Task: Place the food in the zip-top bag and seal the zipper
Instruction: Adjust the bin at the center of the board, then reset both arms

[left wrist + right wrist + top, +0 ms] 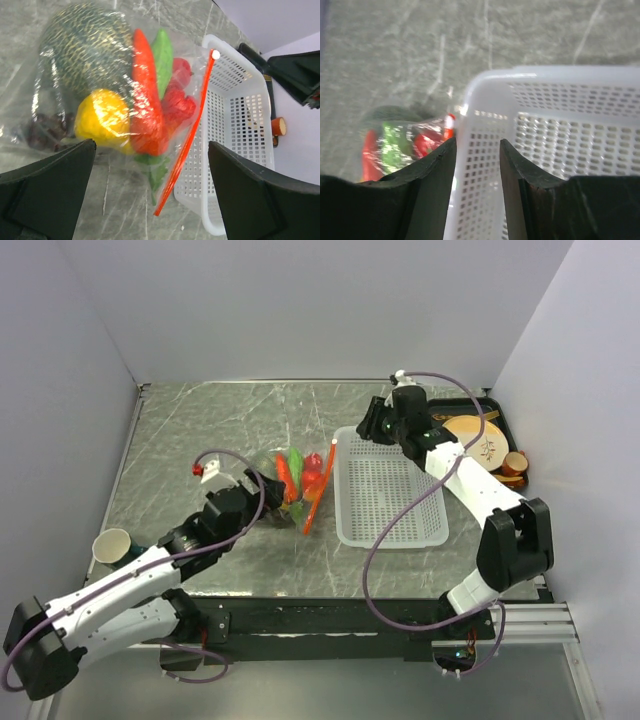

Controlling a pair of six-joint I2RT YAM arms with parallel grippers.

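Toy food fills the clear, crinkly zip-top bag (120,75), which lies flat at the centre of the grey marbled desk (200,420). A dark green netted round fruit (82,45), a yellow piece (102,115), an orange carrot (147,100), green (162,50) and red pieces (177,97) and purple grapes (45,132) are all inside. The bag's mouth faces 3 o'clock, just beside the white perforated plastic basket (390,490).

The thin orange-red zipper strip (192,125) shows as one line, with its white slider at the far end. This suggests the seal is made, though the pictures cannot confirm it.

The left claw (150,145), at the bag's 8 o'clock, hangs over the bag with jaws spread wide and grips nothing, which looks like a release or a check. The right claw (476,145), at the bag's 1 o'clock over the basket's far corner, has its jaws narrowly parted and is empty, still moving near the slider end.
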